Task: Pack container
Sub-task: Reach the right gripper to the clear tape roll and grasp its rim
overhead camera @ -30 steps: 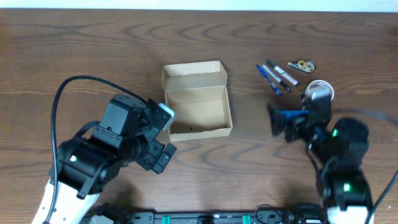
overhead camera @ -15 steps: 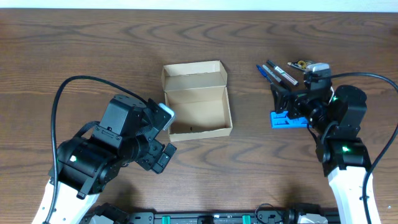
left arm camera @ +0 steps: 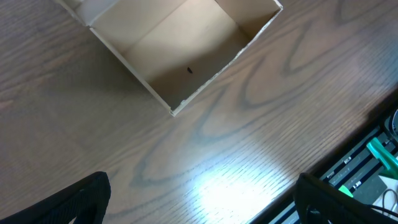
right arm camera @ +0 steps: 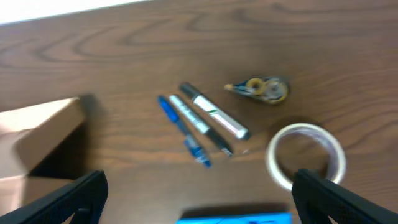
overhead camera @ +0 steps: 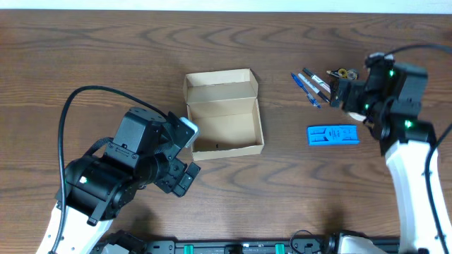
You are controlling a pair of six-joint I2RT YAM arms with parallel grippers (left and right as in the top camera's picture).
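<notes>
The container [overhead camera: 223,113] sits open about midway between the left and right edges of the table [overhead camera: 92,49], somewhat nearer the far edge. Its flap lid stands up on the far side. The left gripper [left arm camera: 202,202] hovers over the wood by the box's near left corner, fingers spread wide with nothing between them; a strip of tabletop lies between it and the near edge. Toward the far right corner three pens [overhead camera: 313,86] lie side by side, slanted, well apart from the container's right wall. Just beyond them, closer to the far edge, is a small correction-tape dispenser [overhead camera: 342,73], and a tape roll [right arm camera: 305,155] lies near the pens on their right. The right gripper [right arm camera: 199,199] hangs above this cluster, jaws wide apart and holding nothing. A flat blue package [overhead camera: 332,135] lies on the near side of the pens, apart from them, with open wood between it and the box
</notes>
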